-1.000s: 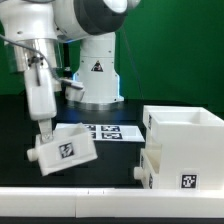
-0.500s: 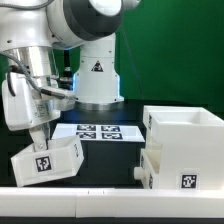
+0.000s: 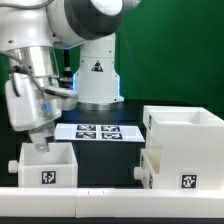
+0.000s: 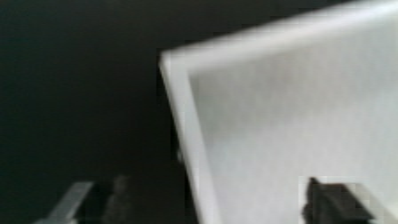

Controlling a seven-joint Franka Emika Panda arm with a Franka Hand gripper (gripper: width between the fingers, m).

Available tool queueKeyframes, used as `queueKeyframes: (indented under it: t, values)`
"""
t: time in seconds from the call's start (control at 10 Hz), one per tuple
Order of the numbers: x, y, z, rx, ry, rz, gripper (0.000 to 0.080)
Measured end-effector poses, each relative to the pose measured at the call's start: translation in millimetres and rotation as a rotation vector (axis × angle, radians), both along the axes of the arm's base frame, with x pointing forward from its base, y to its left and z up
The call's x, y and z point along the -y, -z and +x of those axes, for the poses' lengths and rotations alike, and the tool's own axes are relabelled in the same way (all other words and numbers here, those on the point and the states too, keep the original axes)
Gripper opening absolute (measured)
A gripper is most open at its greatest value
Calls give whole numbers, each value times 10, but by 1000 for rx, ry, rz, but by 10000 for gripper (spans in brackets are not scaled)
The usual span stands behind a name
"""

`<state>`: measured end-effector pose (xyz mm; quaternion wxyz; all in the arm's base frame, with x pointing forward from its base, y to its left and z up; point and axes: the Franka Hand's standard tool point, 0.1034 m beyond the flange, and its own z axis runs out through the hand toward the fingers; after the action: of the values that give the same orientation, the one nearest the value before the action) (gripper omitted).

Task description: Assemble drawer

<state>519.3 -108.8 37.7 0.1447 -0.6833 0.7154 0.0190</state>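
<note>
A small white tray (image 3: 46,167) stands upright on the black table at the exterior view's lower left, its tag facing the camera. My gripper (image 3: 39,142) is just above its back left rim. In the wrist view the jaws stand wide apart: one finger (image 4: 71,203) is over dark table, clear of the tray's blurred white surface (image 4: 285,120), and the other finger (image 4: 338,200) is in front of it. The large white casing (image 3: 186,128) stands at the right. A second tray (image 3: 160,168) sits in its lower slot, with its knob (image 3: 140,175) sticking out.
The marker board (image 3: 100,131) lies flat on the table behind the loose tray, in front of the robot's white base (image 3: 97,75). A white ledge (image 3: 110,203) runs along the front edge.
The tray was tilted and raised by my gripper a second ago. It moved left and down, turned level, and now rests flat on the table.
</note>
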Motion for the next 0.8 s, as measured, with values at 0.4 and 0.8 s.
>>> queueKeyframes:
  t: [0.4,0.8]
  values:
    - [-182,-349,145,95,-508,-10,648]
    - [-174,-339,141,164,-788,-63,649]
